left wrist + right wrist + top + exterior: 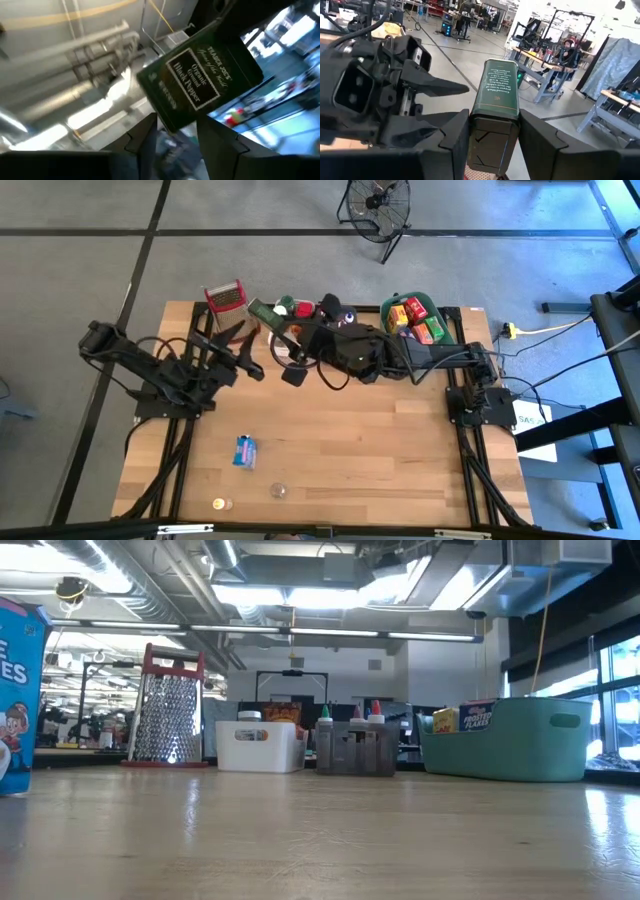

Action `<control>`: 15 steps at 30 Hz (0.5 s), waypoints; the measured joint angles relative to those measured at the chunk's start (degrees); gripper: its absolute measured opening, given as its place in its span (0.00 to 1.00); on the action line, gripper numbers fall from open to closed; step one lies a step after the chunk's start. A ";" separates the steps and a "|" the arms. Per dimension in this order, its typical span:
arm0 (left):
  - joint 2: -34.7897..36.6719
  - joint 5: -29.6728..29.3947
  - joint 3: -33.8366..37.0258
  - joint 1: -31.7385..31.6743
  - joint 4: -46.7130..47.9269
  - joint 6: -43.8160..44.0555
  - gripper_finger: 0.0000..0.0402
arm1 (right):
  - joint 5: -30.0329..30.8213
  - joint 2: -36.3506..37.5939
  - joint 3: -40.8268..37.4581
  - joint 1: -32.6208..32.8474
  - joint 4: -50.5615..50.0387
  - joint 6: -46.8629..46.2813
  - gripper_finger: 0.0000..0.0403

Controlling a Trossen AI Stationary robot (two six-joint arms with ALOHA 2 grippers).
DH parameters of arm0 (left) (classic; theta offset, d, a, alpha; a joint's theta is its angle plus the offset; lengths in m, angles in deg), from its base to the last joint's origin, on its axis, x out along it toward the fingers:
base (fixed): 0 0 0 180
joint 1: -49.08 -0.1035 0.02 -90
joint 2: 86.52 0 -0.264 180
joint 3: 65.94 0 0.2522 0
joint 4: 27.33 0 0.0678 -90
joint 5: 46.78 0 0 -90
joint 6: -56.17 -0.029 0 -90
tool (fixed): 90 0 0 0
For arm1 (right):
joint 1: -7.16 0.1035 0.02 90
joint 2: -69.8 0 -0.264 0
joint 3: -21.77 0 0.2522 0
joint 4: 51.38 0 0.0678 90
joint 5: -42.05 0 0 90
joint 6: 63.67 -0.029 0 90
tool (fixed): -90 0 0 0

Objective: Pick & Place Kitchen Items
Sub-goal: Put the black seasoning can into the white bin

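R gripper (495, 120) is clamped on a dark green pepper tin (496, 92), fingers on either side of its lower half, tin lying roughly level out of the grip. Seen from overhead, the tin (262, 311) hangs over the table (380, 460) at approx. 11 o'clock from the middle, close to the far edge, w/ the R arm stretched across from the 3 o'clock side. L gripper (465, 101) is right beside it, coming in from 9 o'clock: fingers spread, tips pointing at the tin's side and just short of it, holding nothing as far as I can see. From the L wrist the tin's label side (200, 80) fills the view just past the fingertips; can't tell if they touch it. Rest of the goods: red, orange and yellow boxes (415, 318) sit in the green bin (443, 315) at 1 o'clock; bottles w/ red caps (350, 732) stand in a row at the far edge next to a white bin (260, 746); a blue box (244, 450) lies at 8 o'clock, well apart from both arms; a small clear jar (278, 491) and an orange-capped one (220, 503) sit near the front edge at approx. 7 o'clock. A metal grater (226, 297) w/ red trim stands at the far edge, 11 o'clock, near the tin. Beyond the table, a person (566, 50) sits at a desk.
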 joint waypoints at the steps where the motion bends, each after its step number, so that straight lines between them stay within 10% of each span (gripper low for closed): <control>1: 0.23 -0.96 0.01 0.56 0.05 2.48 0.33 | 0.00 0.00 0.00 0.02 0.19 0.62 0.36; 15: 1.13 -5.10 1.60 13.44 0.48 20.39 0.31 | -6.15 0.42 -0.02 6.44 12.30 21.43 0.36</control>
